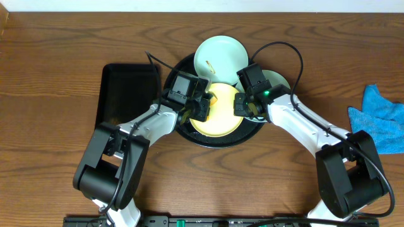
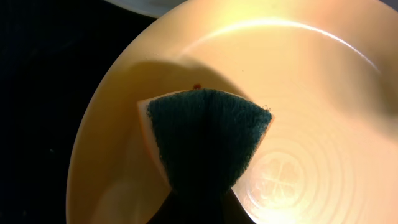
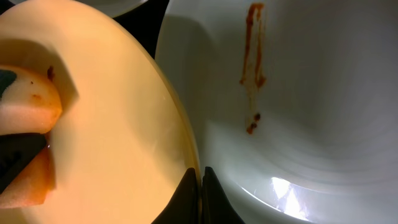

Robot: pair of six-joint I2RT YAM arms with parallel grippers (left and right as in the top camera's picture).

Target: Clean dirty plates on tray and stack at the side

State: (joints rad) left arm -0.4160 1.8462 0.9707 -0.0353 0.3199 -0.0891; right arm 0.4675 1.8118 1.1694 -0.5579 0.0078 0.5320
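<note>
A pale yellow plate (image 1: 219, 116) lies in the large round black tray (image 1: 189, 135). My left gripper (image 1: 203, 104) is shut on a folded sponge (image 2: 205, 140), green scouring side up, and presses it onto the yellow plate (image 2: 311, 93) beside a small brown speck (image 2: 196, 86). My right gripper (image 3: 202, 177) is shut on the yellow plate's right rim (image 3: 180, 124). A mint plate (image 3: 311, 93) next to it carries a brownish smear (image 3: 252, 62). Another mint plate (image 1: 219, 55) sits at the tray's far edge.
A smaller rectangular black tray (image 1: 126, 94) lies left of the round one. A blue cloth (image 1: 382, 120) rests at the table's right edge. Cables (image 1: 284, 47) loop over the plates behind the right wrist.
</note>
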